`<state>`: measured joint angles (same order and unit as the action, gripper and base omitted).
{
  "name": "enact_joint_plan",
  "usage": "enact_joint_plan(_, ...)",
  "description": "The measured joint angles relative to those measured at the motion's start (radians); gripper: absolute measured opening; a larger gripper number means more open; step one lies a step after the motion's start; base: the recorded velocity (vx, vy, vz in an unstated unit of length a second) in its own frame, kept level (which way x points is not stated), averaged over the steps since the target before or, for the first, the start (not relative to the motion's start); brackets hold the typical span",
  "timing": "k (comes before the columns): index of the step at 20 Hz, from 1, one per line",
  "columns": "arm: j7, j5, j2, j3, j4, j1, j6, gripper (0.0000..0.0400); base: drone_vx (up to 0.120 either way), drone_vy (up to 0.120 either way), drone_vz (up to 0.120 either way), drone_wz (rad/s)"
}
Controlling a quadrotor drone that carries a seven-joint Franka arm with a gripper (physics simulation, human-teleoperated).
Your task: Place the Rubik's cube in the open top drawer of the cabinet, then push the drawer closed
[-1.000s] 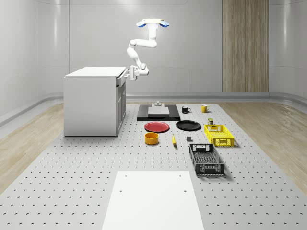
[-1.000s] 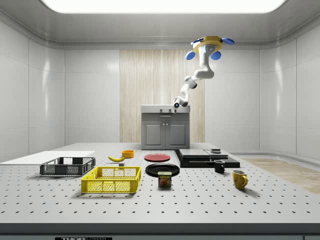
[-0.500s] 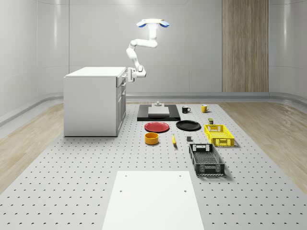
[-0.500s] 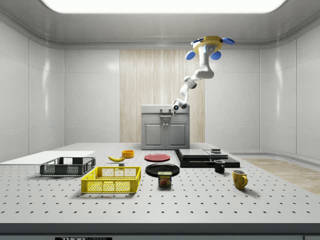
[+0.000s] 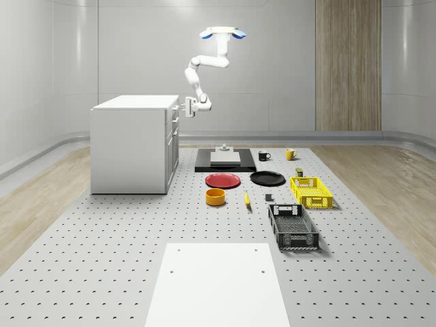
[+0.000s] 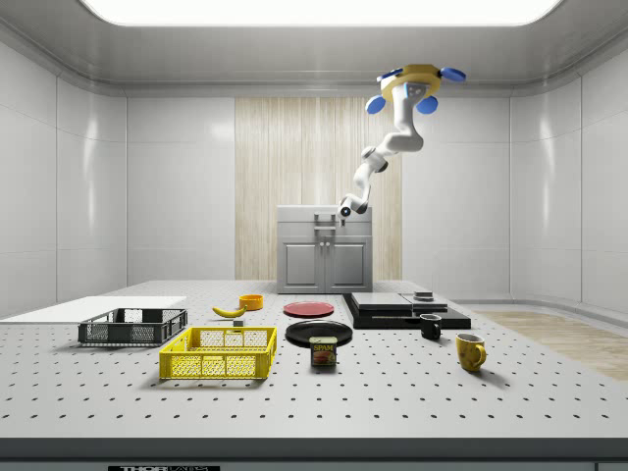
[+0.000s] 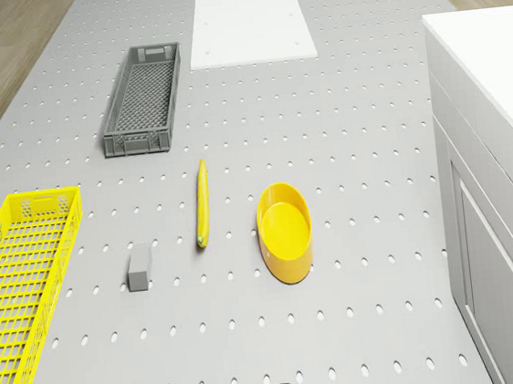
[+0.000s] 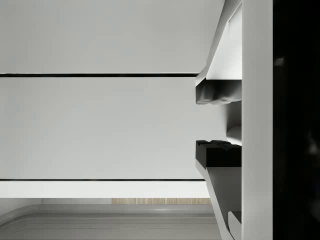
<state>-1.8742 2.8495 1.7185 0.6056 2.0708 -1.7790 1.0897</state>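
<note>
The white cabinet (image 5: 129,143) stands at the whole-scene view's left, and its top drawer front (image 5: 173,111) looks flush with the doors below. I hover high beside the cabinet's front; the drone (image 5: 222,31) is also in the side view (image 6: 417,83). My arm reaches down, so the gripper (image 5: 185,107) sits level with the top drawer and just off its face. In the wrist view the gripper (image 8: 216,122) faces the white drawer panel (image 8: 100,127), its black pads (image 8: 218,154) apart with nothing between them. The drawer's inside is hidden.
On the table lie a black slab (image 5: 225,161), red plate (image 5: 223,180), black plate (image 5: 267,178), yellow bowl (image 7: 284,230), banana (image 7: 203,202), small grey block (image 7: 139,266), yellow crate (image 5: 310,192), grey crate (image 7: 143,98), two mugs (image 6: 470,351) and a white board (image 5: 218,283).
The drawer stuck out a second ago and now sits flush. The gripper pressed toward the cabinet, then drew back slightly as the drone shifted toward the whole-scene view's right.
</note>
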Motion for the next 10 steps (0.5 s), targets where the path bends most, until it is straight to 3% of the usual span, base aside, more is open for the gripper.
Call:
enact_joint_plan(2, 0.000, 0.000, 0.000, -0.001, -0.004, -0.001, 0.004, 0.0105, 0.000, 0.080, 0.000, 0.000)
enact_joint_plan(10, 0.000, -0.001, 0.001, -0.005, -0.014, -0.003, 0.014, 0.0105, 0.000, 0.000, 0.000, 0.000)
